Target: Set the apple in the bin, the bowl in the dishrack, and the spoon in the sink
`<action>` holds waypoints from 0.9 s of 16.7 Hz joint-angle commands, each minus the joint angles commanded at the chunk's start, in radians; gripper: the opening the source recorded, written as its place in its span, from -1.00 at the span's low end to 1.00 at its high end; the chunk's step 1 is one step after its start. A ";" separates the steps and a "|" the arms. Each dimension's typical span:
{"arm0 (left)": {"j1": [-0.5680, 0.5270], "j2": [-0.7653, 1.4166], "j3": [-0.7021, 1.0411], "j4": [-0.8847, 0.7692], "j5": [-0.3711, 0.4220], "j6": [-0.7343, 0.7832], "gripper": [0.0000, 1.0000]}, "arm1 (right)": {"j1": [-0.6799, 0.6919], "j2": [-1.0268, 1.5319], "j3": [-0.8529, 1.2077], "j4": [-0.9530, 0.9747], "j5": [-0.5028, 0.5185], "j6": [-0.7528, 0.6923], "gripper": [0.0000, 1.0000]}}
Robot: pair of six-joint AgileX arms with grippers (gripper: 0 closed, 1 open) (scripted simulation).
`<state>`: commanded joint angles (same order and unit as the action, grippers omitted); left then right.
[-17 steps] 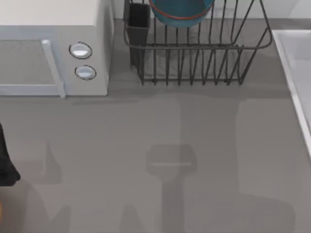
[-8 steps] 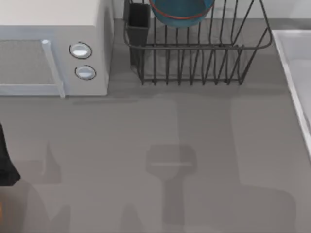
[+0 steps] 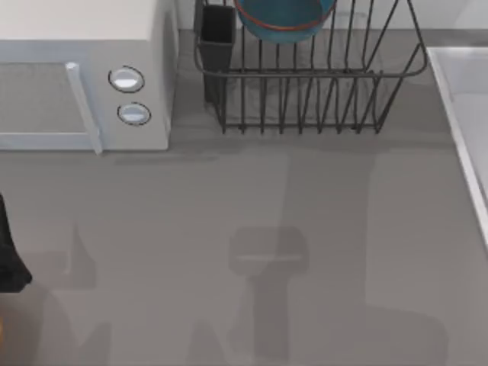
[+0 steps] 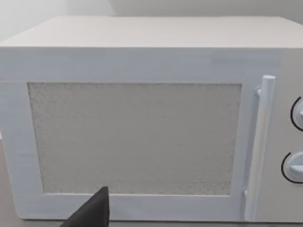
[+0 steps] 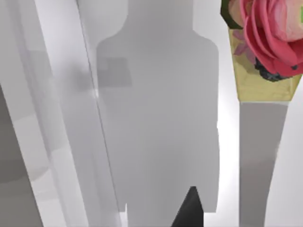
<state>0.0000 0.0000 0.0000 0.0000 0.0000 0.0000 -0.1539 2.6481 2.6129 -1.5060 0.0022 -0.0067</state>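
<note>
With the wide blue bowl with its reddish-brown rim (image 3: 284, 17) already sitting inside the large dark wire dishrack (image 3: 309, 91) at the far side of the grey bench (image 3: 229, 213), we judge that part of the task done; it rests there between the upright bars, beside the dark rectangular utensil cup (image 3: 217, 34) at the rack's left corner. At the top view's right edge lies the pale white-rimmed rectangular sink (image 3: 465, 114), and the right wrist view looks down on pale basin surfaces (image 5: 156, 118) with a pink flower on a yellow-green base (image 5: 265, 42) near them, which suggests our right arm is over the sink for the spoon step. One dark fingertip (image 5: 189, 210) of the right hand shows; we cannot tell its state. Our left arm (image 3: 9, 255) sits at the bench's left edge facing the white microwave with two round knobs (image 4: 142, 118); its hand state we likewise cannot tell. Spoon and apple unlocated.
</note>
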 joint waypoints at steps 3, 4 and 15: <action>0.000 0.000 0.000 0.000 0.000 0.000 1.00 | 0.000 -0.044 -0.149 0.097 0.000 0.002 -1.00; 0.000 0.000 0.000 0.000 0.000 0.000 1.00 | 0.000 -0.054 -0.180 0.121 0.000 0.002 -1.00; 0.000 0.000 0.000 0.000 0.000 0.000 1.00 | 0.000 -0.065 -0.210 0.146 0.000 0.003 -0.25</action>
<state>0.0000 0.0000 0.0000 0.0000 0.0000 0.0000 -0.1536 2.5828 2.4032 -1.3595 0.0026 -0.0041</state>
